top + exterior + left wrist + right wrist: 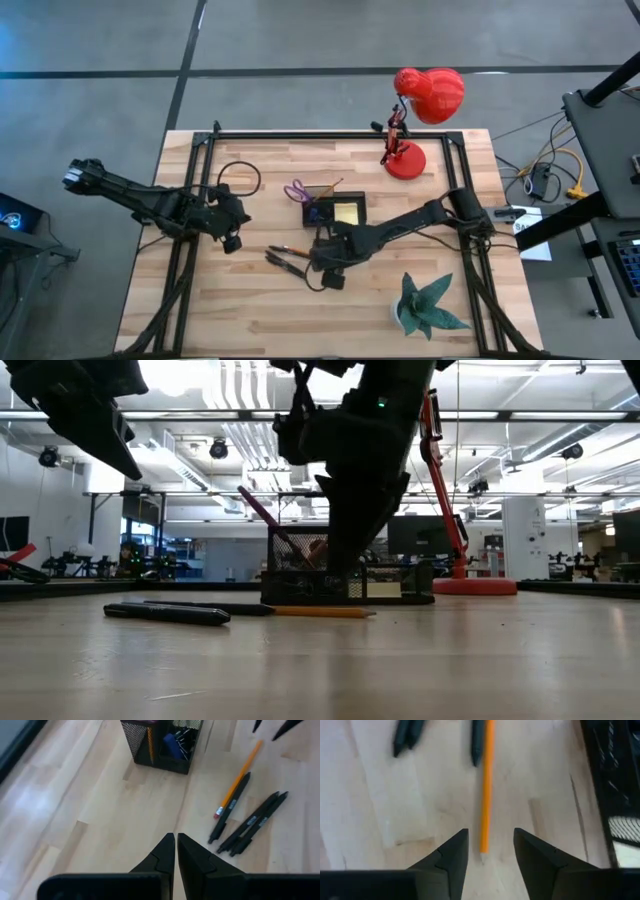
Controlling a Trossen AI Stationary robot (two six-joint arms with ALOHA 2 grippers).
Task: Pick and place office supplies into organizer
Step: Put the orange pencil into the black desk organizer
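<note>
Pens (165,612) lie nearest in the low view, dark beside an orange pencil (320,612) before the organizer (345,575). From above, the right gripper (322,258) hangs over them, far nearer than the left gripper (232,240), parked apart. Left wrist: its fingers are pressed together, empty. Right wrist: fingers spread and empty, straddling the pencil's tip, whose long axis runs straight ahead between them.

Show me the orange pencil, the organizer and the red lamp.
Pencil (487,785), right wrist view, mid shaft.
Organizer (165,762), left wrist view, mesh front wall.
Lamp (430,92), high view, red shade.
</note>
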